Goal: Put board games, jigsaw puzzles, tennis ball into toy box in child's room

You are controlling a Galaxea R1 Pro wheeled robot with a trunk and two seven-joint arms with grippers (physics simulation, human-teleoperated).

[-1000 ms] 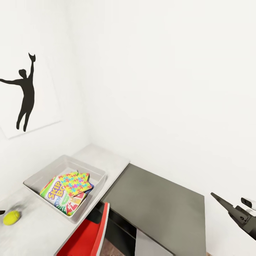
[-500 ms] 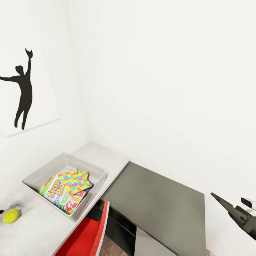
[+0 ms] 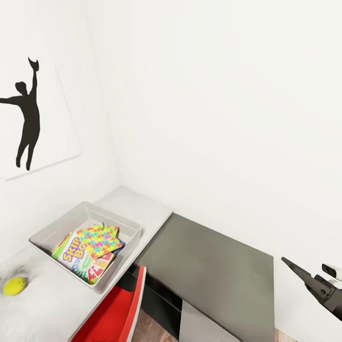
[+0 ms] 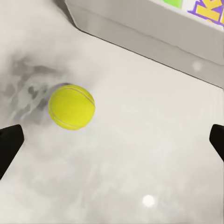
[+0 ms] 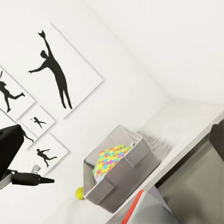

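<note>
Left gripper (image 4: pixel 112 140) spread above tennis ball (image 4: pixel 72 107)

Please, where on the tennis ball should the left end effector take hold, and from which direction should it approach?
Probably across its widest middle, coming down from above. The tennis ball is round and sits alone on the table, apart from the toy box. The left end effector, open, should first centre over it.
</note>
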